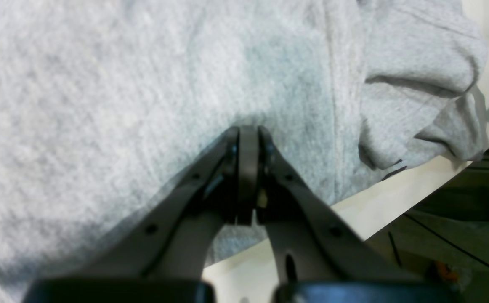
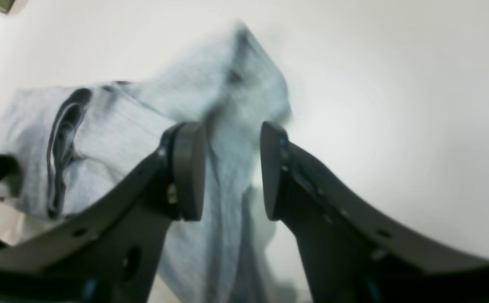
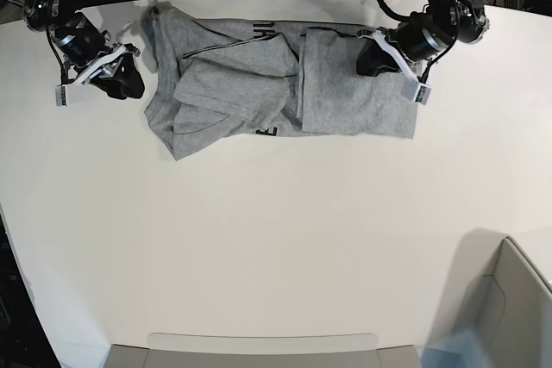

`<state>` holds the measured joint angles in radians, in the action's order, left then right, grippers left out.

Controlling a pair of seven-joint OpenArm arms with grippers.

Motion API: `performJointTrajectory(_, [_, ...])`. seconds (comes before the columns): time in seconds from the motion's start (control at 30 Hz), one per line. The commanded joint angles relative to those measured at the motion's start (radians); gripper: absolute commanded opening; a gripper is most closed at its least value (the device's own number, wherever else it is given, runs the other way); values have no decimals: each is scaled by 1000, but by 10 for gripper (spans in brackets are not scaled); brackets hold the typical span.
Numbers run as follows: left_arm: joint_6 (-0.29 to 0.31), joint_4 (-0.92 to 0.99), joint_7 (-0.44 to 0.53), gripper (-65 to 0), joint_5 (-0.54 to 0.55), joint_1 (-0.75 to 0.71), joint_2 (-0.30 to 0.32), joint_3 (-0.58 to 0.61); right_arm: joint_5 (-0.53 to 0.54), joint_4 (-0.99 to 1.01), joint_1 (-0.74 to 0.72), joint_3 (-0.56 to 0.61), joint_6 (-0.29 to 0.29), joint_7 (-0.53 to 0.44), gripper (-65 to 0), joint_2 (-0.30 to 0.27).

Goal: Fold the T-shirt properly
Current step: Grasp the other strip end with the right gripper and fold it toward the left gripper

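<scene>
Near the far edge of the white table lies the T-shirt, grey and partly folded, with bits of black lettering showing along its middle folds. From above, the left gripper sits over the shirt's far right corner, and the right gripper hangs over bare tabletop just beside the shirt's other end, not touching it.

Only the left wrist view shows that gripper's jaws pressed together, their tips held above the grey cloth; whether any fabric is pinched between them cannot be told. It also shows the table's edge close by, a rumpled fold of the shirt, and dark floor with a cable beyond.

Only the right wrist view shows the right gripper's jaws standing apart with nothing between them, the blurred shirt lying ahead on the table.

Overhead, dark cables crowd the floor behind the table, and a pale grey bin stands at the near right corner
</scene>
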<state>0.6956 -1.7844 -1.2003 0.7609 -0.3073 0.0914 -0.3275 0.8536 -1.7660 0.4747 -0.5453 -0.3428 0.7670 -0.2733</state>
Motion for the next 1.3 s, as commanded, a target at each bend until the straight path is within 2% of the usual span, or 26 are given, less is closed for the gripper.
performJointTrajectory(0.0, [3, -15, 17, -650, 21, 3, 8, -2, 36, 22, -6, -6, -34, -14, -412, -8])
performJointTrajectory(0.1, [3, -13, 17, -650, 21, 3, 8, -2, 36, 102, -20, -2, -120, -11, -413, -2])
performJointTrajectory(0.23, [3, -13, 17, -650, 21, 3, 5, -2, 37, 160, -37, 14, -174, -10, -413, 10])
performJointTrajectory(0.53, [3, 34, 17, -650, 21, 23, 8, -2, 37, 266, -90, 155, -175, -13, -413, 56])
performJointTrajectory(0.87, [3, 44, 13, -650, 21, 21, 6, -2, 26, 277, -147, 225, -174, -14, -413, 90])
performJointTrajectory(0.97, [3, 44, 10, -650, 22, 21, 6, -2, -38, 288, -179, 282, -170, -17, -413, 96])
performJointTrajectory(1.07, [3, 44, 6, -650, 22, 21, 6, -2, -130, 288, -199, 293, -169, -17, -415, 142])
performJointTrajectory(1.17, [3, 41, 4, -650, 26, 17, 6, -2, -221, 288, -216, 294, -167, -16, -475, 170])
performJointTrajectory(1.27, [3, 36, 3, -650, 29, 15, 6, -2, -290, 288, -230, 291, -167, -16, -626, 185])
